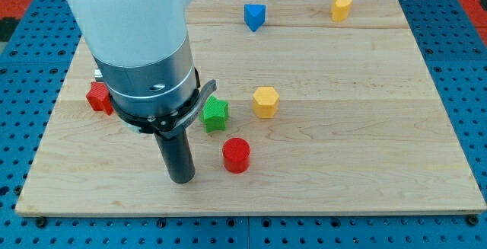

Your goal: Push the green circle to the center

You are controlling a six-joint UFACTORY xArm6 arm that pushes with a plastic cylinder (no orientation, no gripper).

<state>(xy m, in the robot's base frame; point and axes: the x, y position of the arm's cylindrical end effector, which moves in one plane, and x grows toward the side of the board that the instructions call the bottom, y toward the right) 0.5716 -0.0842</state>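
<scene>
No green circle shows in the camera view; the arm's large body hides part of the board's upper left. The only green block in sight is a green star (215,114), just left of the board's middle. My tip (181,180) rests on the board below and left of the green star, apart from it. A red cylinder (236,155) stands just to the right of my tip, with a small gap between them.
A yellow hexagon (265,101) sits right of the green star. A red block (97,97) is partly hidden behind the arm at the left. A blue triangle (254,16) and a yellow block (342,7) lie near the top edge of the wooden board (365,158).
</scene>
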